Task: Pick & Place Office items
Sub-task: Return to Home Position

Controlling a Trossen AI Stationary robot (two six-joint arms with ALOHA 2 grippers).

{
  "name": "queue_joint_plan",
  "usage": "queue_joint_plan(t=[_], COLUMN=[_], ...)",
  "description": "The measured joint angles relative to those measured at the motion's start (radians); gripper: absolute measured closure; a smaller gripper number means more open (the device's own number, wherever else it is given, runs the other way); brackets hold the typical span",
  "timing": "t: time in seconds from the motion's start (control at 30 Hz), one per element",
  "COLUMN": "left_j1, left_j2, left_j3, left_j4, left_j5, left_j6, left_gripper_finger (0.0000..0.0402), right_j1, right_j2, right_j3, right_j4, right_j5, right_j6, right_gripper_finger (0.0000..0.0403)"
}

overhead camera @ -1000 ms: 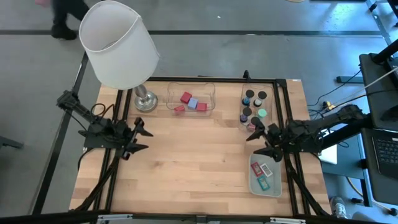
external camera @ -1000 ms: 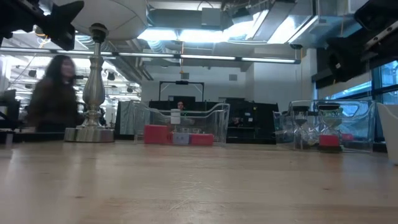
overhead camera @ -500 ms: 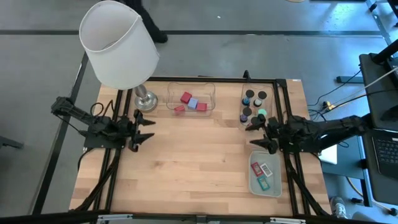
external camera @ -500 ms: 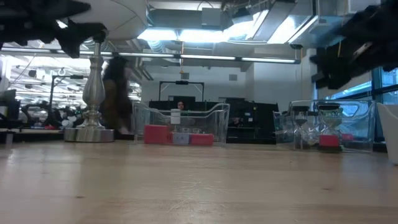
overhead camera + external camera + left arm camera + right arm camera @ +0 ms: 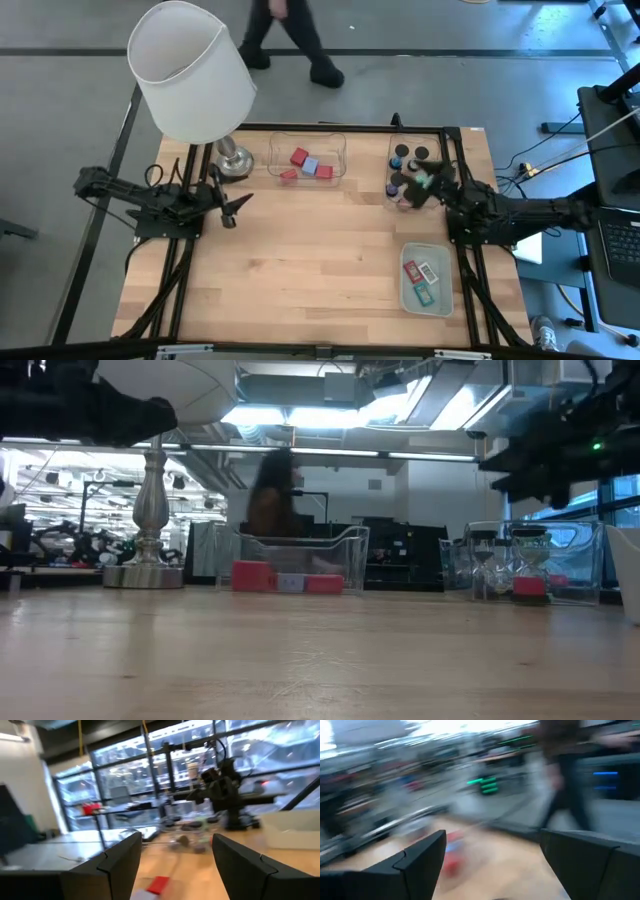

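The office items lie in three trays. Red blocks and a lavender cube (image 5: pixel 310 166) sit in a clear tray (image 5: pixel 306 143) at the far middle. Black cylinders (image 5: pixel 400 152) stand in a clear tray (image 5: pixel 440 150) at the far right. Flat teal, red and white rectangles (image 5: pixel 421 272) lie in a pale-green tray (image 5: pixel 441 300) at the near right. My left gripper (image 5: pixel 232 203) hovers open near the lamp base, pointing toward the table's right. My right gripper (image 5: pixel 412 187) hovers open over the near end of the cylinder tray. Both wrist views show nothing between the fingers.
A big white-shaded lamp (image 5: pixel 190 75) stands at the far left on a silver base (image 5: pixel 233 163), close to my left gripper. Bare wooden tabletop (image 5: pixel 320 250) spreads between the arms. A person (image 5: pixel 295 40) walks past on the floor beyond the far edge.
Both arms have swung toward the table's far edge. My left gripper has turned from slanting nearward to pointing straight right. My right gripper has swung from beside the pale-green tray to over the cylinder tray. A person has walked rightward behind the table.
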Motion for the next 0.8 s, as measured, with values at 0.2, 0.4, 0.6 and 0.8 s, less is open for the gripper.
queue_joint_plan(t=[0.2, 0.4, 0.6, 0.8], left_j1=[0.046, 0.103, 0.15, 0.154], left_j2=[0.0, 0.0, 0.0, 0.0], left_j3=[0.0, 0.0, 0.0, 0.0], left_j4=[0.003, 0.006, 0.006, 0.006], left_j5=[-0.133, -0.422, -0.406, -0.39], left_j6=[0.071, 0.034, 0.024, 0.012], left_gripper_finger=[0.0162, 0.0162, 0.0162, 0.0162], right_j1=[-0.018, -0.024, -0.024, -0.024], right_j2=[0.0, 0.0, 0.0, 0.0], right_j3=[0.0, 0.0, 0.0, 0.001], right_j4=[0.0, -0.003, -0.004, -0.004], right_j5=[0.479, 0.564, 0.509, 0.474], right_j6=[0.063, -0.075, -0.104, -0.095], right_gripper_finger=[0.0081, 0.0081, 0.0081, 0.0081])
